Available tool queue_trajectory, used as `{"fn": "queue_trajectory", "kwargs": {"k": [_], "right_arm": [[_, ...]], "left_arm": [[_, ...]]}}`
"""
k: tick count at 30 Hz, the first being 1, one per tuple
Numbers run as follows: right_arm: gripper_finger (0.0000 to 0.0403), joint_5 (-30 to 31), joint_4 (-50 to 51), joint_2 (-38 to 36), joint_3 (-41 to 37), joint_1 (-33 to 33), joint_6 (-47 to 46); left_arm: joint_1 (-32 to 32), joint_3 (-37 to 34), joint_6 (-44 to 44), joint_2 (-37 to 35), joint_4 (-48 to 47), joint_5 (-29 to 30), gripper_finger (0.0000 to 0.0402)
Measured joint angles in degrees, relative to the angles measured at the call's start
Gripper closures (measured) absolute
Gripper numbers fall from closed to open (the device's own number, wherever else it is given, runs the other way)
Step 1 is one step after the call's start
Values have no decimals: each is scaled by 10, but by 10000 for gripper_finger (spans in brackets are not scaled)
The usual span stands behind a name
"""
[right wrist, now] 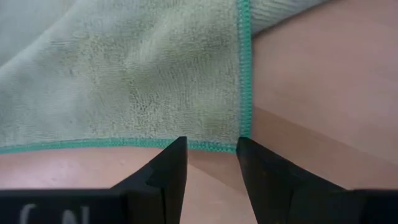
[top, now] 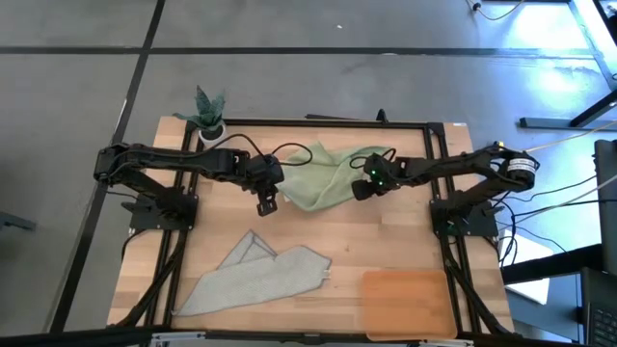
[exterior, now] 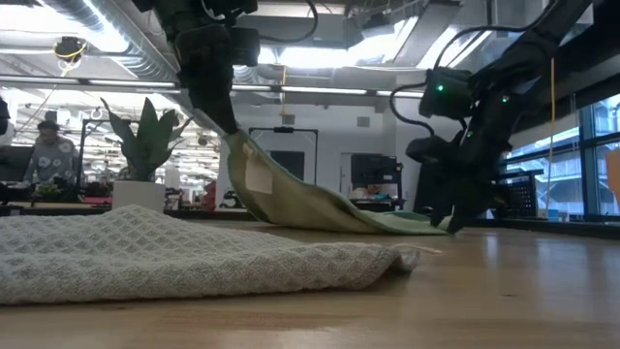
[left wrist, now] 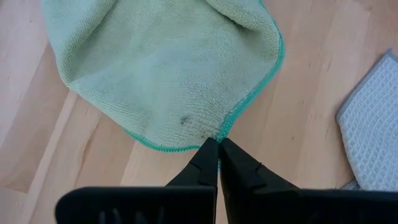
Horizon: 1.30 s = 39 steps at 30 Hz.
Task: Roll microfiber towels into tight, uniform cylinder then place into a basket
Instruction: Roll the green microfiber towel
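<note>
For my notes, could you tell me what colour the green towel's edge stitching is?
Teal green on the towel, clearest in the right wrist view.

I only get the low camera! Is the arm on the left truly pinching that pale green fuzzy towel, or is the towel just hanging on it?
Observer: Pinching. The left wrist view shows the left gripper shut on the pale green microfiber towel's teal-stitched edge.
Operator: And the other arm?
Observer: The right gripper has its fingers apart, tips at the towel's corner hem.
Operator: Where's the basket?
Observer: From above, the flat orange-brown tray lies at the lower right, no towel in it.
</note>
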State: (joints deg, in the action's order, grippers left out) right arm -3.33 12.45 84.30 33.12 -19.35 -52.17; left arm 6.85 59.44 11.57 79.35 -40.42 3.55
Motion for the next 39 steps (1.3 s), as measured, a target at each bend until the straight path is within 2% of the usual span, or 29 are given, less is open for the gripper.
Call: {"fn": "queue_trajectory", "kwargs": {"k": [6,12,19,33,39], "right_arm": [[253,-5,-12,-6,-2,0,18],[253,-67,29,-31,26,-18,20],[253,-23,75,-32,44,-23,16],[253,-17,41,-27,12,-23,-8],[254,-30,31,12,14,-23,-16]], "left_arm": [[0,0,-1,0,0,0,401],[0,0,-1,0,0,0,401],[0,0,-1,0,0,0,401],[0,0,-1,0,0,0,401],[0,0,-1,0,2,0,402]]}}
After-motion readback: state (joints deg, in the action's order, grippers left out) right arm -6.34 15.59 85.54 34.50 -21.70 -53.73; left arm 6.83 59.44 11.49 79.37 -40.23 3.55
